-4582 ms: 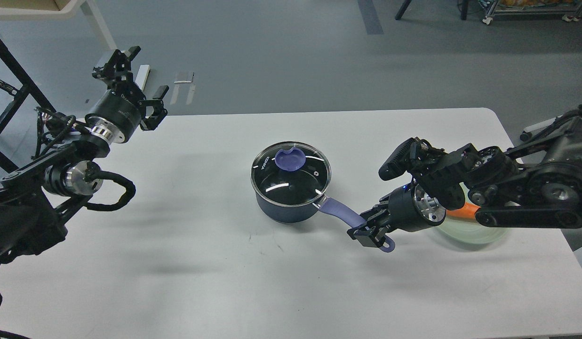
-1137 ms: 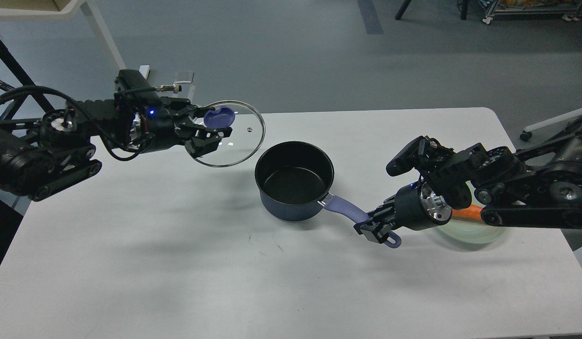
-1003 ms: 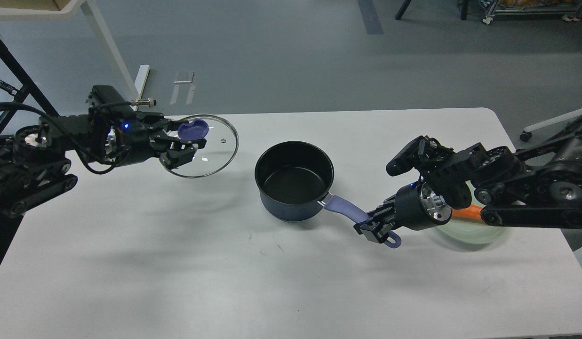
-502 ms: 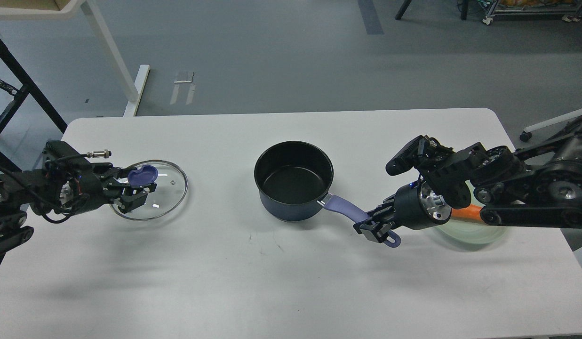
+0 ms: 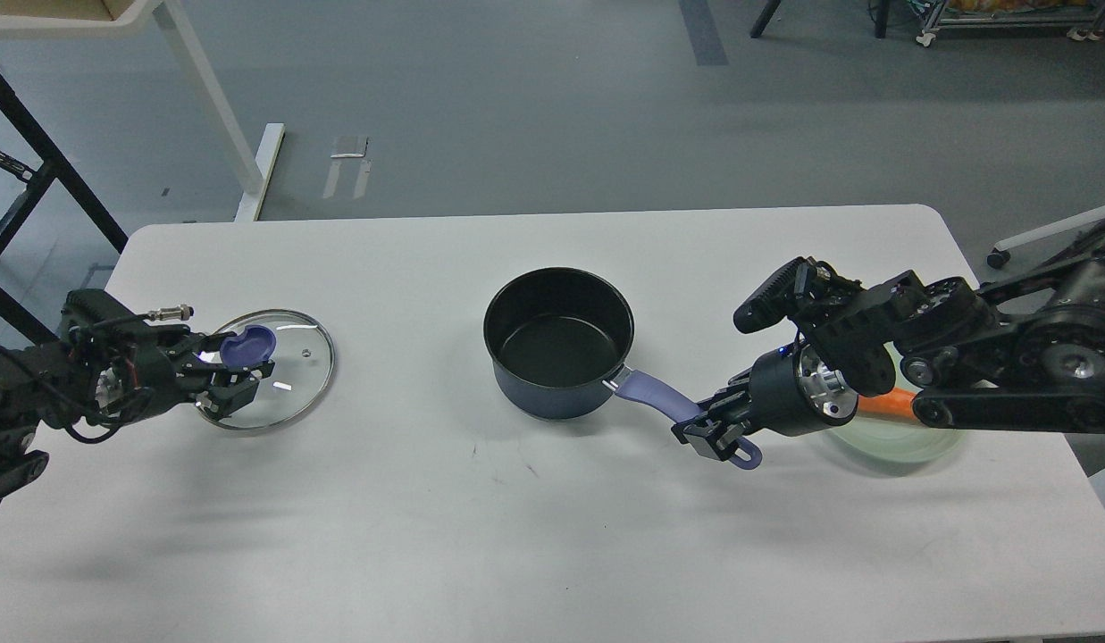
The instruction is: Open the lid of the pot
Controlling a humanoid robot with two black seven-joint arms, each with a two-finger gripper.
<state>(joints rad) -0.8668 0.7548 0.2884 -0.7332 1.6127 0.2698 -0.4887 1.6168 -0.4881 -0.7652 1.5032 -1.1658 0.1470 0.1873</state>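
The dark blue pot (image 5: 556, 344) stands uncovered at the table's middle, its purple handle (image 5: 659, 402) pointing to the lower right. My right gripper (image 5: 711, 436) is shut on the end of that handle. The glass lid (image 5: 280, 368) with its purple knob (image 5: 246, 344) is at the table's left side, low over or resting on the surface; I cannot tell which. My left gripper (image 5: 230, 375) is shut on the knob.
A pale green plate (image 5: 896, 442) with an orange carrot (image 5: 878, 404) lies at the right, partly hidden behind my right arm. The white table (image 5: 516, 536) ends just left of my left arm. A table leg (image 5: 208, 85) stands on the floor beyond.
My left gripper has carried the lid off the pot, leftward and down to the table's left side. The right gripper has kept its hold on the handle.
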